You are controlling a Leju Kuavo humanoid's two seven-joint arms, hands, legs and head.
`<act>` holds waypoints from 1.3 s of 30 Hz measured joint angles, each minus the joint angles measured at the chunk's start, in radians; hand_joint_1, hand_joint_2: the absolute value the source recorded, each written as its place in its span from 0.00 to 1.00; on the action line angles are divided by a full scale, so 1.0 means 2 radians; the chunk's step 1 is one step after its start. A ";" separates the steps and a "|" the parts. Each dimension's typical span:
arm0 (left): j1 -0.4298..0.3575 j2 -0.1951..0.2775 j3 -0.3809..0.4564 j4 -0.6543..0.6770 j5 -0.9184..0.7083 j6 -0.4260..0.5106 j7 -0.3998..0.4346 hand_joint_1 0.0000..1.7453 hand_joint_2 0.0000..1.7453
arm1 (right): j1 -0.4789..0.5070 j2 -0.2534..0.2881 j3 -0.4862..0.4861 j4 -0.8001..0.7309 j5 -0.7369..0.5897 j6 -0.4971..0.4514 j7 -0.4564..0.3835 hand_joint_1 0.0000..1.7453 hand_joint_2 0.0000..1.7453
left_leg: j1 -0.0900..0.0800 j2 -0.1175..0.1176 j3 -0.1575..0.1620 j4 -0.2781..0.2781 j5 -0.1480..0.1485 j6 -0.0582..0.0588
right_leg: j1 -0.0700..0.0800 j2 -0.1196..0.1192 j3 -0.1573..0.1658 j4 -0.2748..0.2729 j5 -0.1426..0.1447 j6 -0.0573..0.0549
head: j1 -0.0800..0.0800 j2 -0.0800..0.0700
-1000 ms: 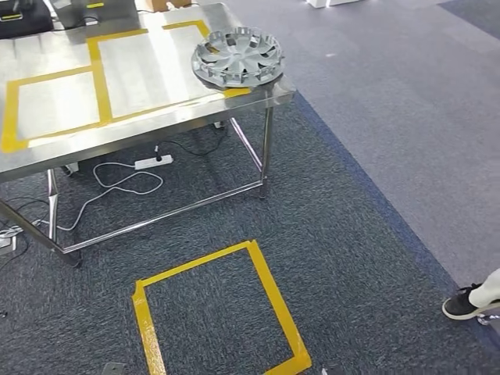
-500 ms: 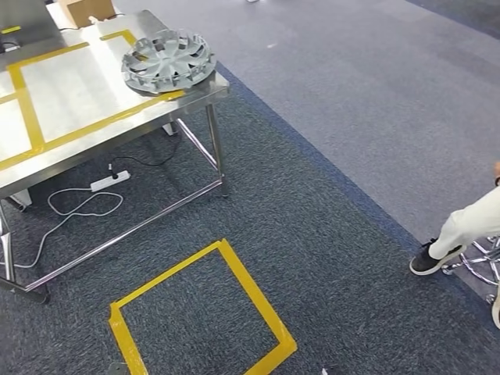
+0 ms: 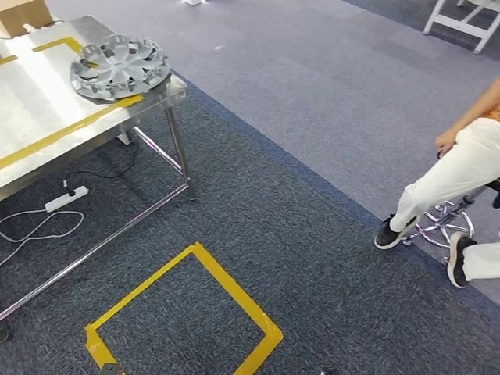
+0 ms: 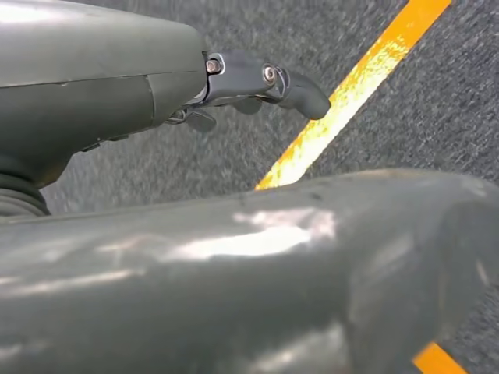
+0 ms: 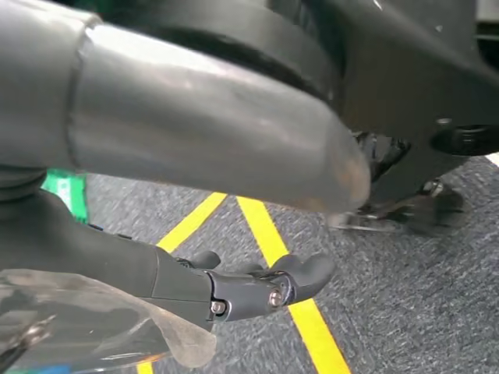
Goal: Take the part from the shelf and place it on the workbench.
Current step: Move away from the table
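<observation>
Hubcap first: the grey plastic wheel cover lies flat in the upper left of the frame, on the near corner of the steel workbench, its rim lapping over the yellow tape line that marks out a bay on the top. It sits there by its own weight with nothing holding it, so I judge it is set down where the task wants it, if a little close to the edge.

Below the bench, at the left edge, a white power strip trails its cable across the dark carpet, kept under the table, probably so nobody trips on it. Lower centre, a yellow taped square on the floor looks like a standing mark for the robot.

At the right of the frame a person's legs in pale trousers and dark shoes stretch out from a wheeled stool, well apart from the bench.

Both arms hang down over the carpet. The left hand holds nothing, its dark fingers lying nearly straight and loose. The right hand is likewise empty, with fingers extended and slack.
</observation>
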 joint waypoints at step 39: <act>-0.002 0.004 0.000 0.000 -0.015 -0.008 0.006 0.00 0.00 | -0.002 -0.003 -0.009 0.000 0.000 0.012 0.000 0.00 0.00 | -0.005 0.048 0.005 0.003 -0.007 -0.012 | 0.002 -0.043 0.062 -0.100 0.043 -0.006 | 0.002 0.000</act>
